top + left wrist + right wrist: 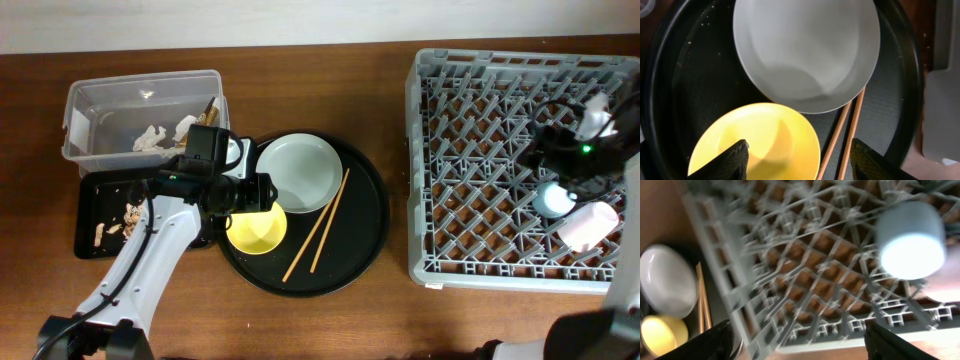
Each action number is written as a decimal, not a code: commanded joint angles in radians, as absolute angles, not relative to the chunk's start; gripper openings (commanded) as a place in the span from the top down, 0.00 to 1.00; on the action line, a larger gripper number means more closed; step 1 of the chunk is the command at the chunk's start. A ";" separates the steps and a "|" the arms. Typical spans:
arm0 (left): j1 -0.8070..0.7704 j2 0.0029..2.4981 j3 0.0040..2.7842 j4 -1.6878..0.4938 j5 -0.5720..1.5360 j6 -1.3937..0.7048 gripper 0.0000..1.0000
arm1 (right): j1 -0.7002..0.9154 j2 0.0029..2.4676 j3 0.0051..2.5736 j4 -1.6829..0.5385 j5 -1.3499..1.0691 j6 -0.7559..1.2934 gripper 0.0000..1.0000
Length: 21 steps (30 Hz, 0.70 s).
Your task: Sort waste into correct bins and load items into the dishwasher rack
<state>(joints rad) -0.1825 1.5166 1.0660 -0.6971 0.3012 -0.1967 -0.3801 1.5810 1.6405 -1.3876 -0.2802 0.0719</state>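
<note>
My left gripper [250, 195] is open and empty over the round black tray; in the left wrist view [797, 160] its fingers straddle the small yellow bowl [755, 142] and the wooden chopsticks [845, 135]. The pale grey-green plate [298, 172] lies just beyond the bowl [257, 232]. My right gripper [545, 160] is open and empty over the grey dishwasher rack [470, 150]; its wrist view [800, 340] is blurred. The light blue cup [552, 198] and pink cup [588, 225] sit in the rack. Crumpled white paper [155, 135] lies in the clear tub [95, 95]. Food scraps [115, 215] lie in the black rectangular tray [90, 245].
The large round black tray [365, 215] carries the plate, bowl and chopsticks [320, 225] between the bins and the rack. A small brownish-gold piece [211, 105] lies in the tub's right corner. Brown table shows between tray and rack.
</note>
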 commanded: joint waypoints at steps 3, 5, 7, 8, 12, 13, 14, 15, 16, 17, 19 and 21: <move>-0.180 1.493 1.068 -0.761 0.138 -0.177 0.36 | -0.155 1.557 1.654 -1.394 -0.275 0.060 0.17; -0.180 1.483 1.068 -0.797 0.109 -0.177 0.35 | -0.054 1.560 1.654 -1.345 -0.273 0.061 0.17; -0.180 1.473 1.068 -0.809 0.107 -0.178 0.35 | 0.042 1.567 1.654 -1.277 -0.273 0.061 0.17; -0.180 1.468 1.068 -0.809 0.107 -0.178 0.35 | 0.097 1.576 1.654 -1.235 -0.272 0.069 0.16; -0.180 1.466 1.068 -0.810 0.107 -0.178 0.34 | 0.240 1.641 1.653 -1.153 -0.251 0.114 0.16; -0.180 1.466 1.068 -0.814 0.107 -0.177 0.34 | 0.273 1.662 1.653 -1.142 -0.251 0.117 0.16; -0.180 1.466 1.068 -0.823 0.094 -0.178 0.34 | 0.300 1.681 1.653 -1.138 -0.251 0.134 0.17; -0.180 1.466 1.068 -0.838 0.057 -0.179 0.34 | 0.333 1.704 1.653 -1.136 -0.251 0.158 0.16; -0.179 1.466 1.068 -0.860 -0.007 -0.223 0.34 | 0.365 1.727 1.653 -1.135 -0.252 0.174 0.17; -0.172 1.466 1.068 -0.888 -0.053 -0.295 0.31 | 0.411 1.761 1.653 -1.134 -0.251 0.195 0.16; -0.142 1.466 1.068 -0.905 -0.045 -0.320 0.29 | 0.466 1.803 1.653 -1.123 -0.251 0.217 0.16; -0.101 1.466 1.068 -0.916 -0.040 -0.335 0.28 | 0.521 1.850 1.653 -1.103 -0.252 0.257 0.16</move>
